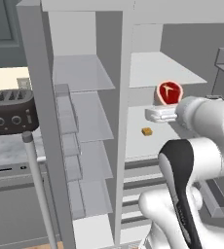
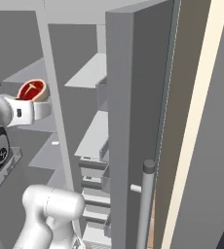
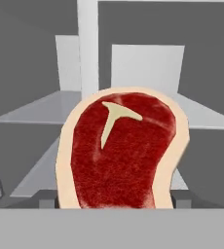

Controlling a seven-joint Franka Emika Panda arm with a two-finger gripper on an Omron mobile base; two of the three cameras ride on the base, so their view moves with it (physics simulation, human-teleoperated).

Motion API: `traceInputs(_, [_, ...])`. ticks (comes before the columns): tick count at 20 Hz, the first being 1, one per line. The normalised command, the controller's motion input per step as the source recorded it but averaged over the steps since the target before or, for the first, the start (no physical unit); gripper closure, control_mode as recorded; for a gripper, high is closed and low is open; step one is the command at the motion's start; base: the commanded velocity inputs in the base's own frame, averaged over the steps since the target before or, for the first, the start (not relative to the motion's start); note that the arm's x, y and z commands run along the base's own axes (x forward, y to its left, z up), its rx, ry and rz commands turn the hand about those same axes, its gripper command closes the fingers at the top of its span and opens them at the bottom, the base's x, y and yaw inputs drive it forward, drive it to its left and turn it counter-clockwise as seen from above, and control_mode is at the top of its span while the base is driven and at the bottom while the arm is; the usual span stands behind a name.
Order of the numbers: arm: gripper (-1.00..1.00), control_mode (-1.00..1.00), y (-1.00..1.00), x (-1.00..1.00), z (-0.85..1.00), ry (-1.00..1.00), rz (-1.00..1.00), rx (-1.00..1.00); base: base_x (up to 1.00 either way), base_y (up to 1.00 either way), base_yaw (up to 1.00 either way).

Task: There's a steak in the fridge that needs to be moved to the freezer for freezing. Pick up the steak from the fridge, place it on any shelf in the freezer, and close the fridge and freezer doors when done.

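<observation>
Carry step. Gripper (image 1: 163, 108) jaws closed on the steak (image 1: 169, 92), held upright in front of the fridge (image 1: 158, 68) shelves. Next: swing left to the freezer (image 1: 82, 116), set on a shelf.

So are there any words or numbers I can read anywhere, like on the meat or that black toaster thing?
None: no picture holds a word or number that can be read.
The steak bears only a pale T-shaped mark, which is no letter.
The toaster has round knobs and nothing written on it.
The fridge and freezer shelves are plain.
</observation>
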Motion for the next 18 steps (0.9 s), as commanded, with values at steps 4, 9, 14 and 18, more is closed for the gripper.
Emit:
traceInputs(4, [1.0,-1.0,0.84,-0.15,0.0,-0.01,0.03,0.0,0.0,0.0,0.0])
traceInputs(9, [1.0,-1.0,0.63,0.06,0.02,0.01,0.08,0.0,0.0,0.0,0.0])
traceInputs(14, [1.0,-1.0,0.38,0.42,0.0,0.06,0.05,0.0,0.0,0.0,0.0])
traceInputs(18, [1.0,-1.0,0.16,0.52,0.0,0.02,0.02,0.0,0.0,0.0,0.0])
